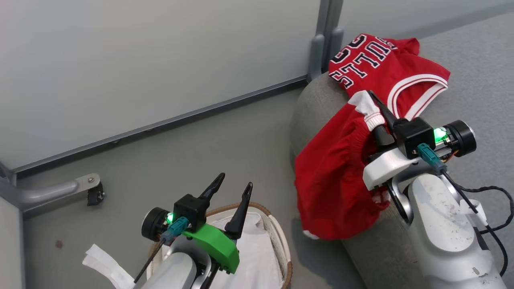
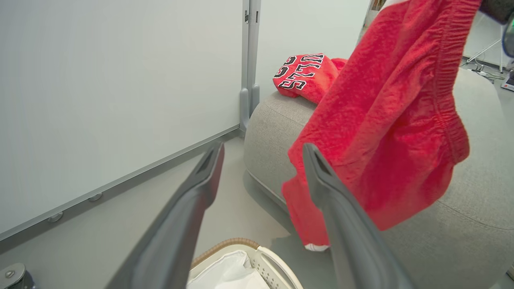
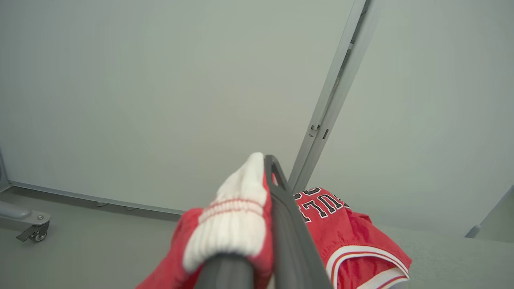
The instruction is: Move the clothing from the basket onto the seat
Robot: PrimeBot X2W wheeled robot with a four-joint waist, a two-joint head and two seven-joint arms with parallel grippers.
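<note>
Right gripper (image 1: 371,98) is pinched tight on the shorts' (image 1: 337,180) white trim, and they dangle off the seat's (image 1: 474,80) edge by the jersey (image 1: 373,64). I'd carry them further in before letting go. Left gripper (image 1: 235,181) is wide open and empty above the basket (image 1: 281,241).

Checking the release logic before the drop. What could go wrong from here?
1. The right gripper pinches the shorts only by the white waistband trim, a thin hold that might slip.
2. Most of the shorts hang past the seat's rounded edge. Released here, they would likely slide to the floor.
3. The jersey lies near that edge, and dragging the shorts across could pull it off.
</note>
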